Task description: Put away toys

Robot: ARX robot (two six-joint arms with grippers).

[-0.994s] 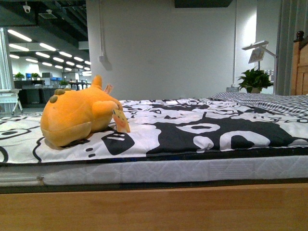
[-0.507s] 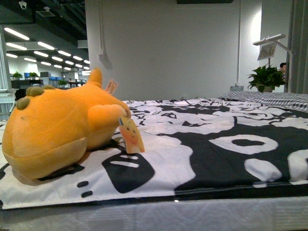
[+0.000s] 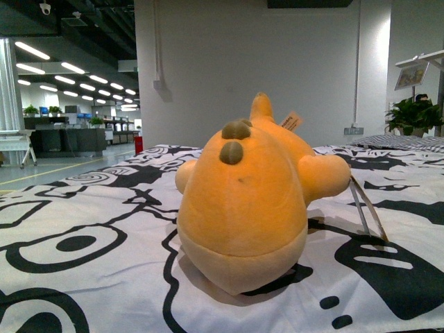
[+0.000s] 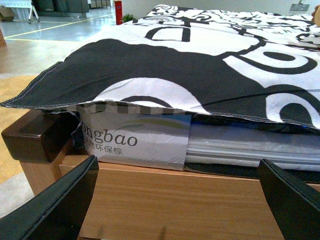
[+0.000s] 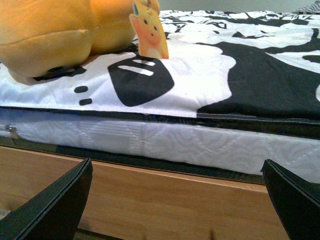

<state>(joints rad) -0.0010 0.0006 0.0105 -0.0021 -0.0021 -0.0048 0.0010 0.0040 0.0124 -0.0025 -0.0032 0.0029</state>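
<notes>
Plainly, we judge the task barely begun. The plush toy [image 3: 243,208] lies on the bed's black-and-white cover [image 3: 76,239], not held by anything, and we see no box, basket or shelf to take it. Everything is left to do: reach, grasp, lift, carry and set down.

Neither arm shows in the front view. In its wrist view, our left end effector [image 4: 177,162] is spread wide with nothing between its fingers, low in front of the wooden bed frame [image 4: 165,205] at a corner of the bed, with only a sliver of the toy at that view's upper right edge. Our right end effector [image 5: 177,162] is also spread and empty, facing the mattress [image 5: 200,142] side; the toy [image 5: 55,27] sits above it near the bed's edge, apart from the fingers.

As for writing, a label [image 4: 135,142] on the mattress end reads "ongbao", its start hidden under the cover's hem, with the characters "环保棕" beneath. The toy's hang tag [image 5: 150,30] carries a small cartoon figure, but no words we can read. A second, smaller tag [image 3: 291,121] on top of the toy has print too small to make out.
</notes>
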